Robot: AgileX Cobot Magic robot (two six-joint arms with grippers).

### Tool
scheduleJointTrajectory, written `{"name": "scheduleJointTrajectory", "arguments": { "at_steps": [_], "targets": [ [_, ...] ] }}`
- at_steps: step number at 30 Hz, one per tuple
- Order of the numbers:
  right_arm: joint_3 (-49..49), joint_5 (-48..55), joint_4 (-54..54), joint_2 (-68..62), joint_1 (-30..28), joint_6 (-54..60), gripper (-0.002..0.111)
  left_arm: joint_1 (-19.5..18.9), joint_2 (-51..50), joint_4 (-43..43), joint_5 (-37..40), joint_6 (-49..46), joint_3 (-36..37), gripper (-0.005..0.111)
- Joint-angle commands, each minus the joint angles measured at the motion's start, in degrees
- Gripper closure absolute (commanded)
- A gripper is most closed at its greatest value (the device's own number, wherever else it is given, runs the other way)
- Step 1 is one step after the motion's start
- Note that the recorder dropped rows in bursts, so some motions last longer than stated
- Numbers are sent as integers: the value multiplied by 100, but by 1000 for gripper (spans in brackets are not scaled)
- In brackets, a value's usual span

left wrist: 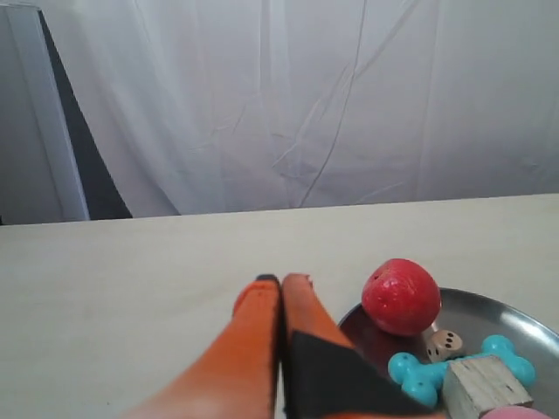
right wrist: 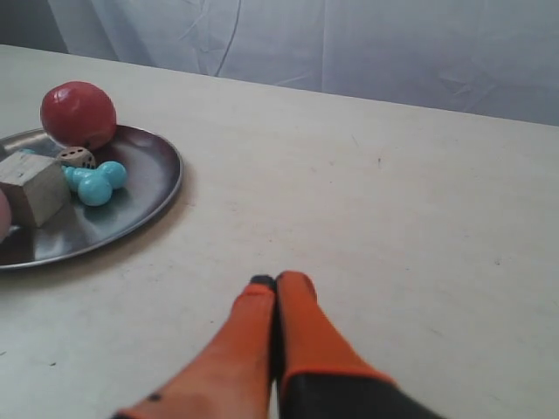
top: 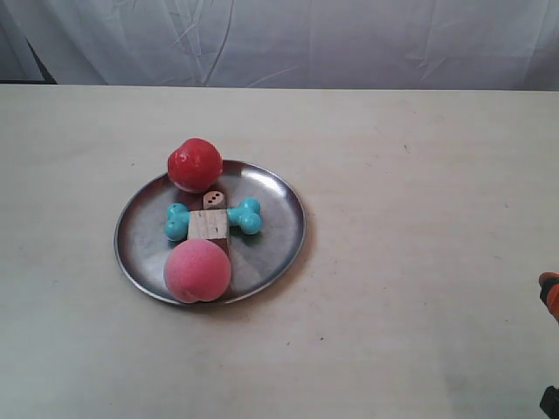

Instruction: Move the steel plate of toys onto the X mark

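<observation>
The steel plate (top: 140,236) rests on the table left of centre, holding the red apple (top: 194,164), pink peach (top: 197,272), teal bone (top: 247,216), wooden cube (top: 209,224) and brown die (top: 214,200). My left gripper (left wrist: 281,279) is shut and empty, held high above the table. My right gripper (right wrist: 274,279) is shut and empty over bare table, well apart from the plate (right wrist: 148,188). A tiny dark mark (top: 406,147) lies right of the plate; it is too small to tell whether it is the X mark.
An orange finger of the arm at the exterior view's right (top: 548,292) pokes in at the edge. A white curtain (top: 288,39) hangs behind the table's far edge. Bare tabletop stretches between the plate and that arm.
</observation>
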State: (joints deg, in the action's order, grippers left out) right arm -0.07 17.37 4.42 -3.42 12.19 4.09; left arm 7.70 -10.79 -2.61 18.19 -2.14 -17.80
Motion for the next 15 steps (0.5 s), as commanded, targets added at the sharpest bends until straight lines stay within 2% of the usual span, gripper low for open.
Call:
{"name": "scheduleJointTrajectory", "arguments": {
  "at_steps": [1,9,15],
  "targets": [
    [7,-14,-19,23,-12,16,108,-152,579,-291,-456,26,800,106],
    [7,-4,-2,23,-12,16,108,-331,1079,-439,-446,287,1559,106],
    [7,-4,-2,23,-12,16,108,-331,1079,-628,-501,364,1780,106]
  ]
}}
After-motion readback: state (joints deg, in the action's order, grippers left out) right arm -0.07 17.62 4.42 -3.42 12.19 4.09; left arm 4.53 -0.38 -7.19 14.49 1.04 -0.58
